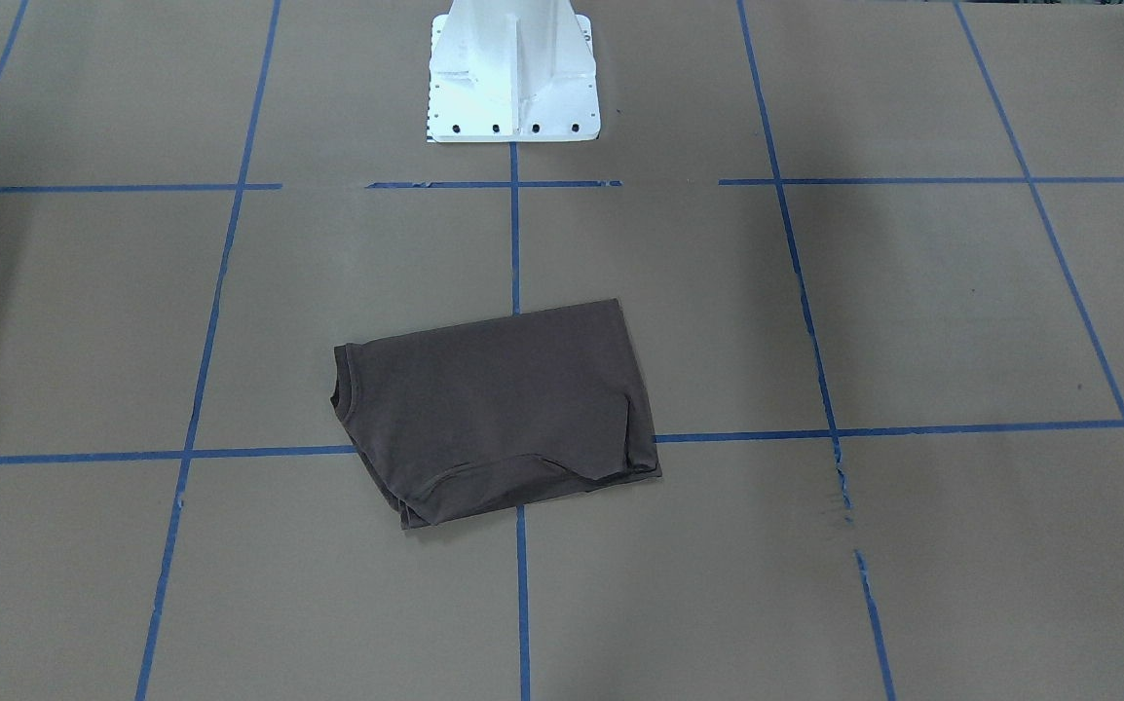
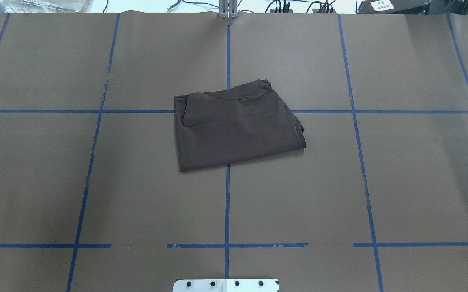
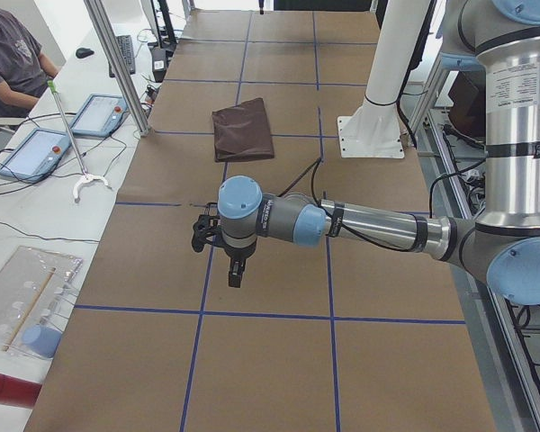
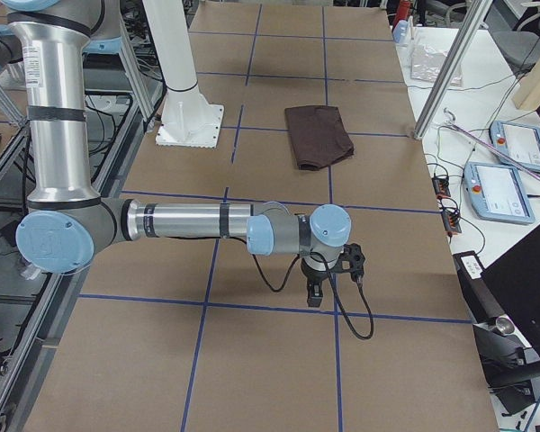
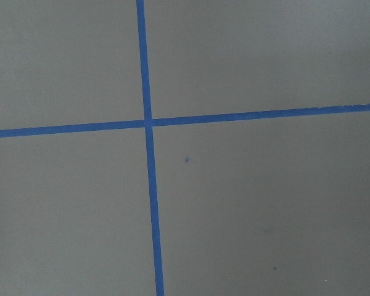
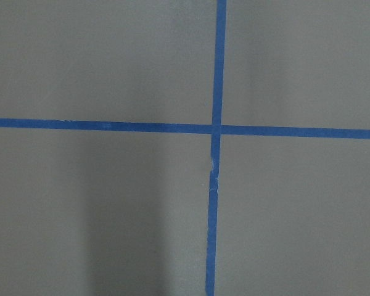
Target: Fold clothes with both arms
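- T-shirt [image 2: 238, 127] is lying folded into a flat, roughly rectangular packet on the table [image 2: 400, 182], the widest thing here; in the overhead view it is sitting just toward 12 o'clock from the middle, its collar [image 2: 300, 132] facing 12 o'clock.
- Blue tape lines [image 2: 227, 202] are dividing the table's brown paper cover into squares; two of them are running under the T-shirt.
- Left arm [image 3: 378, 225] is stretching level over the paper, well apart from the T-shirt; right arm [image 4: 189, 220] is doing likewise at the opposite end.
- White pedestal [image 1: 513, 73] is standing at 6 o'clock in the overhead view.
- Left gripper [image 3: 237, 279] is pointing down above the paper; whether its fingers are wide or narrow I cannot tell; right gripper [image 4: 314, 295] is hanging the same way, its spread equally unclear; both wrist views are showing only paper and crossed tape.
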`<state>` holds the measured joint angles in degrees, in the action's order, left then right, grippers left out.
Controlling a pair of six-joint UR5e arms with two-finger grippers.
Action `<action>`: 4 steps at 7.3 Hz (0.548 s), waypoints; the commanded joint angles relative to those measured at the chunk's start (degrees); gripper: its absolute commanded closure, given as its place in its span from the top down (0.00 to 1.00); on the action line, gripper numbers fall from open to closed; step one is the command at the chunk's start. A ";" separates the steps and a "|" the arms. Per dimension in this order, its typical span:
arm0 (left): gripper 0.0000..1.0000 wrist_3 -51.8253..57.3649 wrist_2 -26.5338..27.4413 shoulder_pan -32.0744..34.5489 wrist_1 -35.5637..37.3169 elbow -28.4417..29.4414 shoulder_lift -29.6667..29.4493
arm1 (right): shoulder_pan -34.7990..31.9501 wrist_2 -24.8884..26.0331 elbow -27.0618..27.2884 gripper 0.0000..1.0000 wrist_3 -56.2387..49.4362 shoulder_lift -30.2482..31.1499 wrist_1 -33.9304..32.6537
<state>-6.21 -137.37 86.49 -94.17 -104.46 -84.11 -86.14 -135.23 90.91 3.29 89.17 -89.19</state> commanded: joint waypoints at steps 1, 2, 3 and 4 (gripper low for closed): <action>1.00 0.06 0.00 0.00 0.30 -1.26 0.18 | 0.00 -0.03 -0.73 1.00 -0.22 0.04 -0.11; 1.00 0.06 0.08 0.00 0.13 -1.45 0.35 | 0.00 0.23 -0.47 1.00 -0.39 0.04 -0.02; 1.00 0.06 0.17 0.00 0.30 -1.71 0.35 | 0.00 0.14 -0.73 1.00 0.04 0.04 -0.02; 1.00 0.06 0.17 0.00 0.30 -1.71 0.44 | 0.00 -0.03 -0.56 1.00 0.13 0.04 -0.02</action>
<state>-6.15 -137.24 86.49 -93.91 -106.02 -83.77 -86.13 -135.13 90.31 3.24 89.20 -89.22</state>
